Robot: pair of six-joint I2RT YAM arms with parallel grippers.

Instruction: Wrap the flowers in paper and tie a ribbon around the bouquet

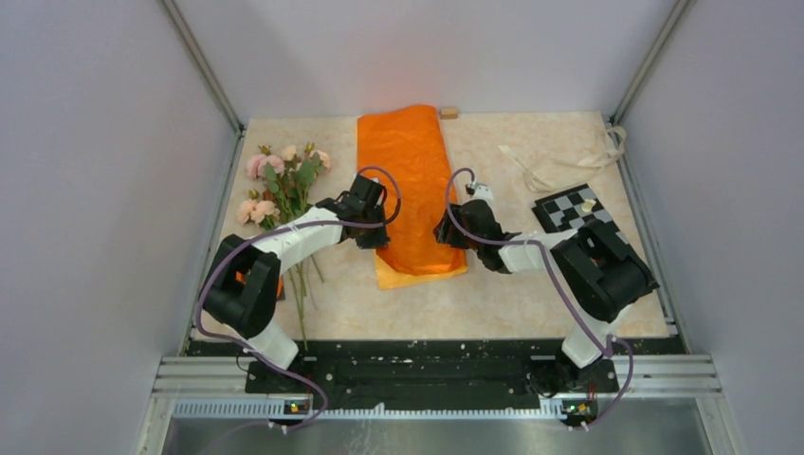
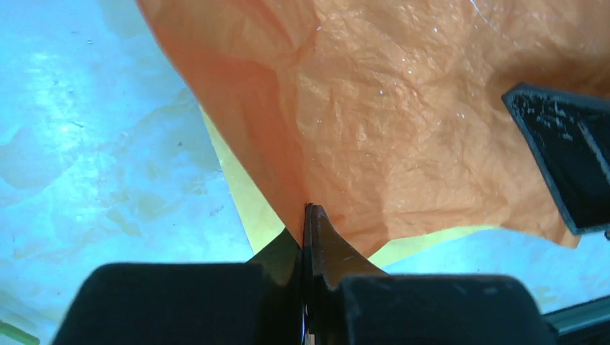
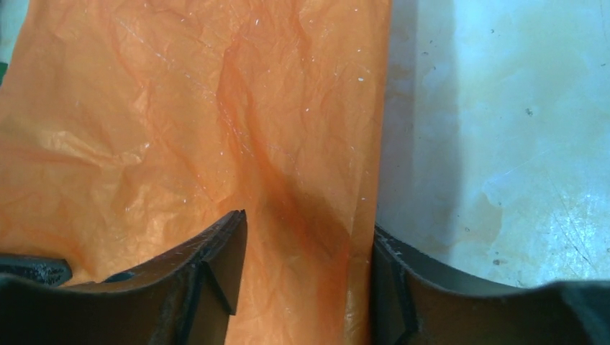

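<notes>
1. Since the flowers [image 1: 283, 185] lie loose at the table's [image 1: 531, 284] left side, apart from the paper [image 1: 408, 180], nothing is wrapped yet.
2. The paper lies mid-table as a long orange strip that looks folded, with the yellow face showing at its near end.
3. The ribbon [image 1: 569, 161] sits untied at the far right, near a checkered board [image 1: 576, 210].
4. The left gripper [image 2: 308, 212] is closed, pinching the paper's left edge. The right gripper [image 3: 306, 230] is open, its jaws straddling the right edge.
5. Likely left to do: placing the flowers, rolling and tying, so nearly everything.
6. Unclear: how many layers are pinched. The stems are partly hidden by the left arm.
</notes>
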